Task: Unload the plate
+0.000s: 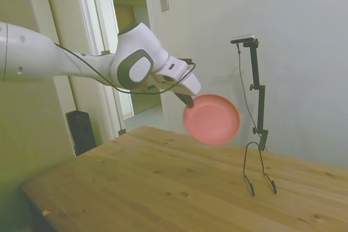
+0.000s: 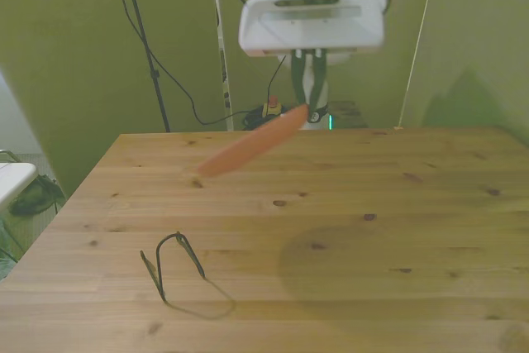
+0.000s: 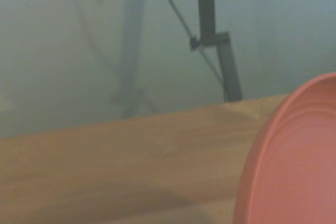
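Table [image 1: 163,188]: wood, with a black wire stand [image 1: 259,169] on it.
Plate [image 1: 212,119]: pink, tilted, up in the air.
Gripper [image 1: 187,100]: pinching the plate's rim.

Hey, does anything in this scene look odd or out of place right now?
Only the plate: it hangs tilted in mid-air above the table, pinched at its rim by the gripper, well clear of the wire stand. Nothing looks spilled or damaged.
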`<state>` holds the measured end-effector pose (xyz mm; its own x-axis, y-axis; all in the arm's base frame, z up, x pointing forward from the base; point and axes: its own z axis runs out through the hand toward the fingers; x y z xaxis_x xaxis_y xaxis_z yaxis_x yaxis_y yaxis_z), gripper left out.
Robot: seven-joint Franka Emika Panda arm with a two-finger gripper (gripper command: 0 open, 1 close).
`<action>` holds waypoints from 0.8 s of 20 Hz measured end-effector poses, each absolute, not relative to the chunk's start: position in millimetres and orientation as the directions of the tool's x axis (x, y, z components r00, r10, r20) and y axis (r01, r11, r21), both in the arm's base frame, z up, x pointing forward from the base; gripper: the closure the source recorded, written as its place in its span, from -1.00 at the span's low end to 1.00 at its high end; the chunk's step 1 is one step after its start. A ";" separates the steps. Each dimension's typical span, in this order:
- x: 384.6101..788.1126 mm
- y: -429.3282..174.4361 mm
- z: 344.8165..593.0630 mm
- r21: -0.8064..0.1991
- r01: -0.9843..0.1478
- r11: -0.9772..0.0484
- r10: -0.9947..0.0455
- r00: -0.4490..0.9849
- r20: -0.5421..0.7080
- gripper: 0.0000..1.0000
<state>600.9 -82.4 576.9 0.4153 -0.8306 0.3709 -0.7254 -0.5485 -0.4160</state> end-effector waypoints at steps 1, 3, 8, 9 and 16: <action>611.3 -69.7 564.1 -0.385 -0.743 -0.547 -0.832 0.430 0.352 1.00; 638.5 -51.8 534.3 -0.326 -0.771 -0.547 -0.831 0.453 0.324 1.00; 694.9 -39.0 455.2 -0.208 -0.815 -0.541 -0.829 0.475 0.295 1.00; 701.5 -39.0 441.9 -0.191 -0.820 -0.540 -0.829 0.478 0.290 1.00; 716.5 -45.2 404.9 -0.147 -0.834 -0.531 -0.830 0.478 0.287 -1.00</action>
<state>716.5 -45.2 404.9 0.4782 -0.8300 0.2872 -0.8343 -0.5314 -0.1467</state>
